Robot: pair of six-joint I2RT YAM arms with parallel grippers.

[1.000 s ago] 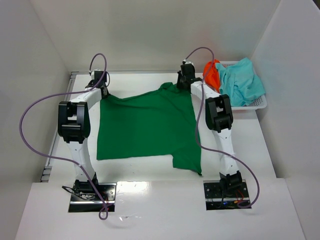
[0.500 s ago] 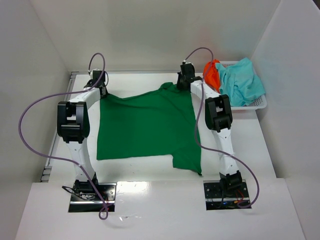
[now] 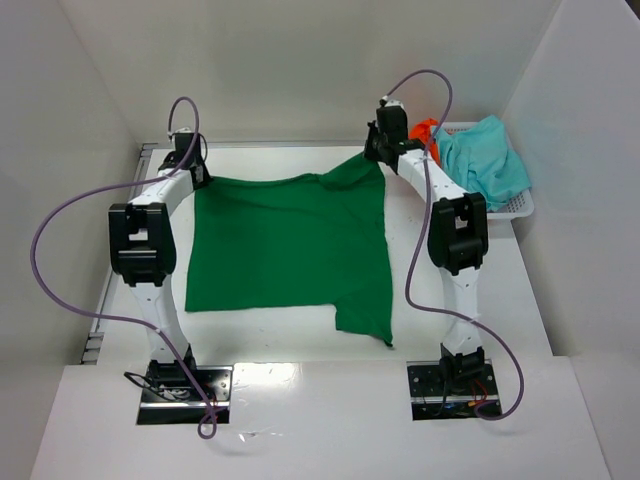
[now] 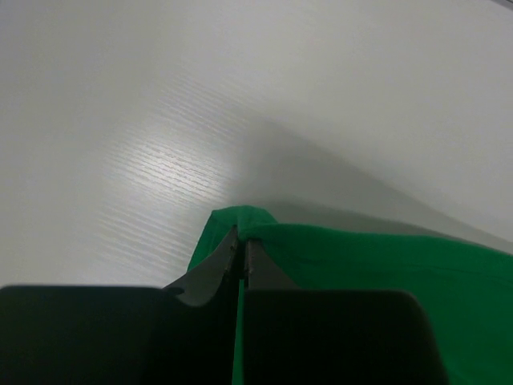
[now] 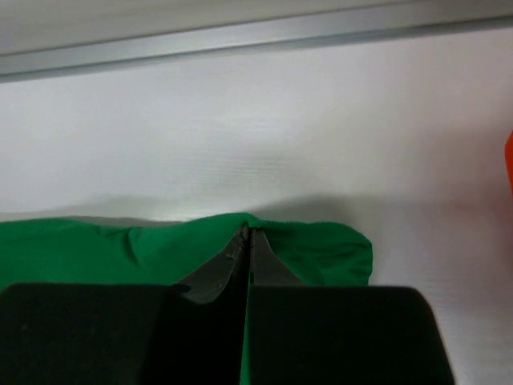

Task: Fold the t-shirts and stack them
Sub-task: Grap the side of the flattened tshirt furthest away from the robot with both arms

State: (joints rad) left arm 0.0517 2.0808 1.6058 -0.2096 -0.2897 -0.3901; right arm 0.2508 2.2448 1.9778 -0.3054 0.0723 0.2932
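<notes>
Green soft cloth, the dark green short-sleeved t-shirt (image 3: 290, 245), lies spread on the white table (image 3: 270, 338) nearward of both jaws, one near flap trailing lower. The left gripper (image 4: 241, 245) and right gripper (image 5: 247, 237) each pinch shut on a thin bit of its far edge; such a slim bite may slip if they pull apart. Beyond the right jaws, a white plastic mesh basket (image 3: 515, 208) holds the light teal t-shirt (image 3: 485, 165) and bright orange t-shirt (image 3: 427, 130).

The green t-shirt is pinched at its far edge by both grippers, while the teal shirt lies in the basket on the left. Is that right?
No: the basket with the teal shirt stands on the right, as the top external view shows.
</notes>
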